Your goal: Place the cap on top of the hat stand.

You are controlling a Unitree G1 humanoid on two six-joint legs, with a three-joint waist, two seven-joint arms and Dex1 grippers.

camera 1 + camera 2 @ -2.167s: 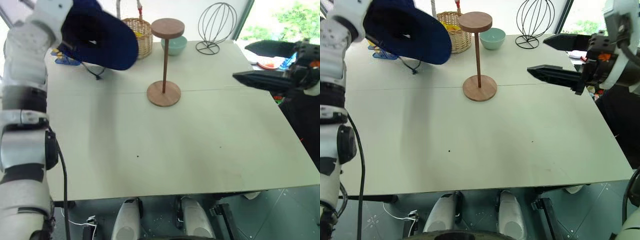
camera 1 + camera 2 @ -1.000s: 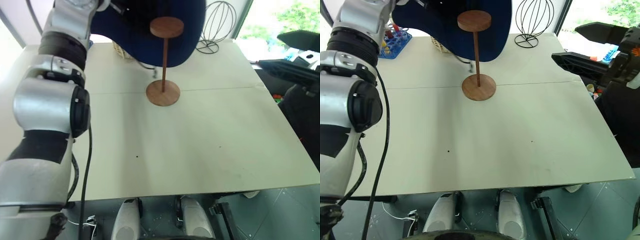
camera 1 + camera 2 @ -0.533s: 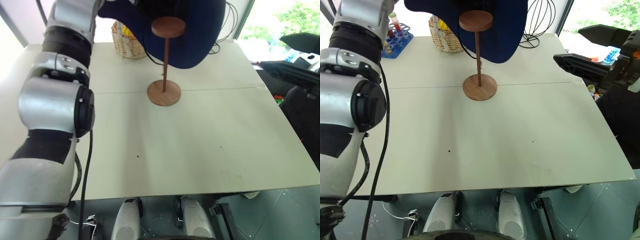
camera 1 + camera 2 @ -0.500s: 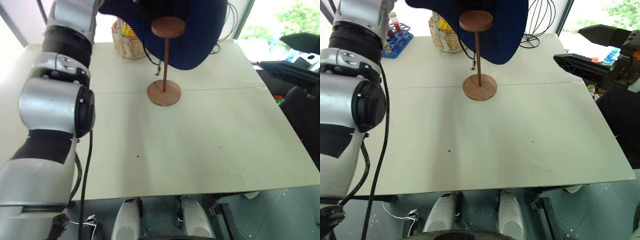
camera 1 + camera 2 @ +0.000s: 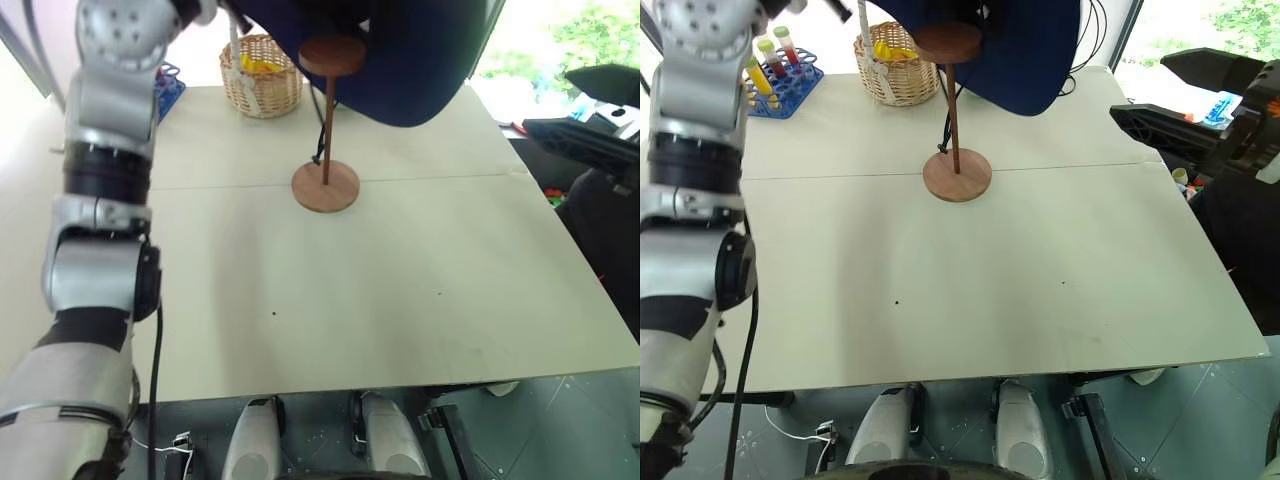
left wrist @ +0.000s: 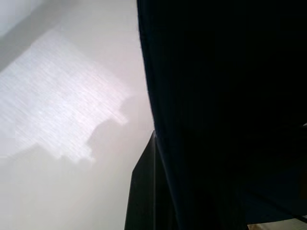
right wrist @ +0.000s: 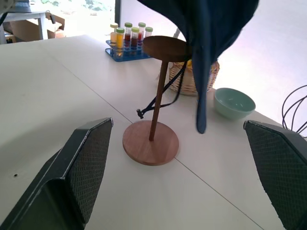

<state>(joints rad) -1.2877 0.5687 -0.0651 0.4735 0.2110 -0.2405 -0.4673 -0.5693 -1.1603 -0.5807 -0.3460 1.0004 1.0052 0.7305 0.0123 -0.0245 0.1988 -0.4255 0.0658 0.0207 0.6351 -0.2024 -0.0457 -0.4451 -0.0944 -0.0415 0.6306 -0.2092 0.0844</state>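
Observation:
The navy cap (image 5: 1015, 50) hangs tilted just above and behind the top disc of the brown hat stand (image 5: 948, 42). One side of its brim (image 7: 204, 72) droops past the disc beside the rod. The dark chin cord (image 7: 163, 96) dangles along the rod down to just above the round base (image 5: 325, 186). My left gripper (image 6: 156, 158) is shut on the cap's fabric, which hides most of it. My right gripper (image 7: 178, 124) stands wide open and empty to the right of the stand, off the table's right edge (image 5: 1140, 86).
A wicker basket (image 5: 262, 75) and a blue rack of test tubes (image 5: 775, 70) stand at the back left. A pale green bowl (image 7: 234, 103) sits behind the stand. The black wire frame (image 5: 1092, 45) peeks out behind the cap. White table (image 5: 380, 300).
The cap has travelled from the back left, by the basket, to above the stand's top disc and come nearer. My left arm swung to the right. The right gripper moved off to the right.

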